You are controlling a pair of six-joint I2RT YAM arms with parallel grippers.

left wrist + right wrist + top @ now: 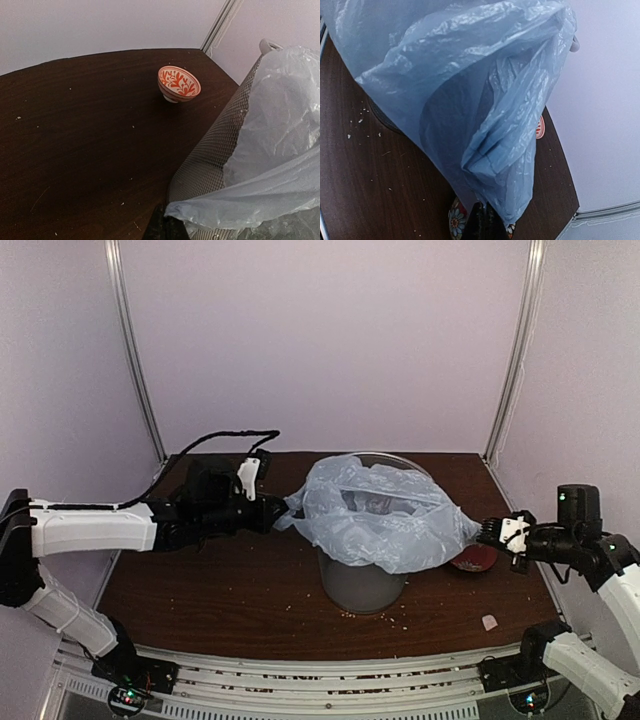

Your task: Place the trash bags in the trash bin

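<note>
The trash bag (385, 525) lies spread over the mouth of the trash bin (360, 585) on the worktop (220, 590), its edges spilling outside. The left hand (280, 512) and right hand (487, 532) each pinch an edge. I'd say halfway: it needs pushing down inside

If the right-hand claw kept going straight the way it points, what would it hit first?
The thin pale blue-grey plastic bag, whose corner the right gripper seems to be pinching; just behind it, probably the round grey wire-mesh bin.
</note>
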